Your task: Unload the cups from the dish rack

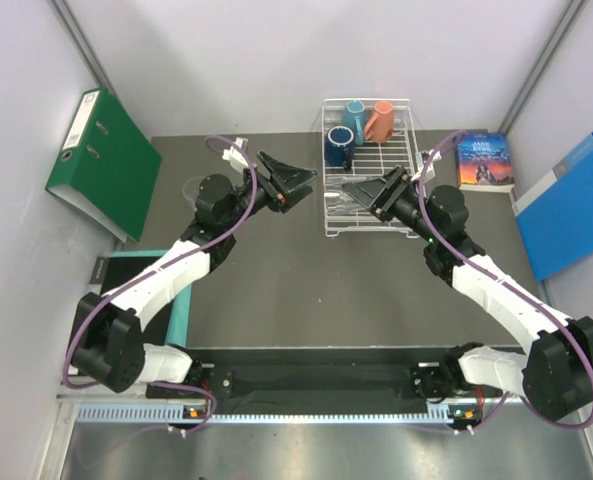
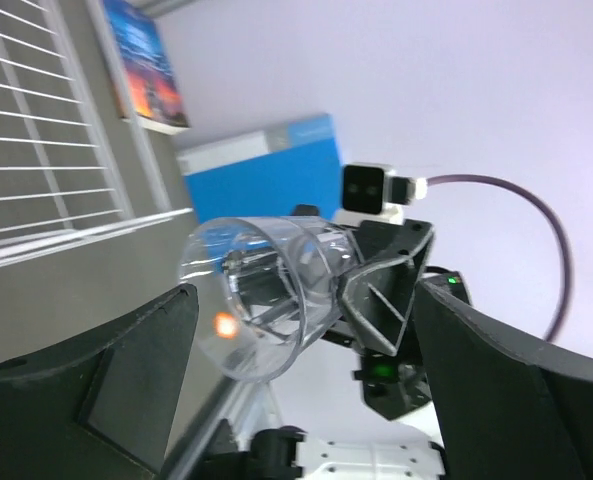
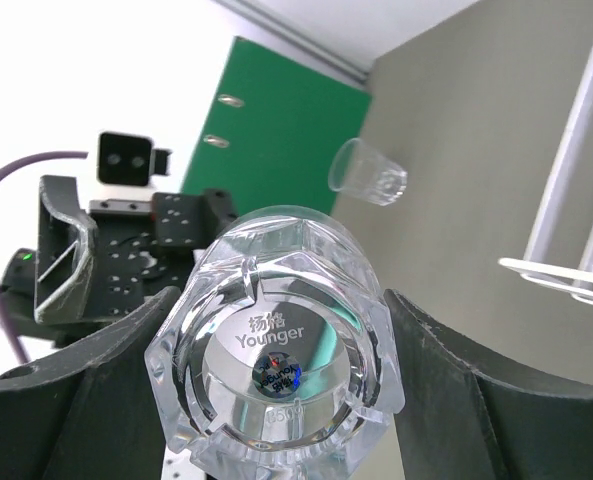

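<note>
My right gripper (image 1: 356, 192) (image 3: 281, 330) is shut on a clear glass (image 3: 276, 350), held sideways in the air at the front left corner of the white wire dish rack (image 1: 371, 215). Its thick base faces the right wrist camera. My left gripper (image 1: 306, 188) (image 2: 306, 300) is open, with its fingers still short of the glass's open mouth (image 2: 251, 300). A second clear glass (image 3: 368, 172) stands upright on the table. A light-blue mug (image 1: 354, 113), an orange mug (image 1: 381, 121) and a dark-blue mug (image 1: 338, 146) stand at the rack's back.
A green binder (image 1: 101, 160) leans on the left wall. A book (image 1: 484, 160) and a blue folder (image 1: 566, 205) lie at the right. A teal-edged object (image 1: 181, 305) sits by the left arm. Grey walls close in the table.
</note>
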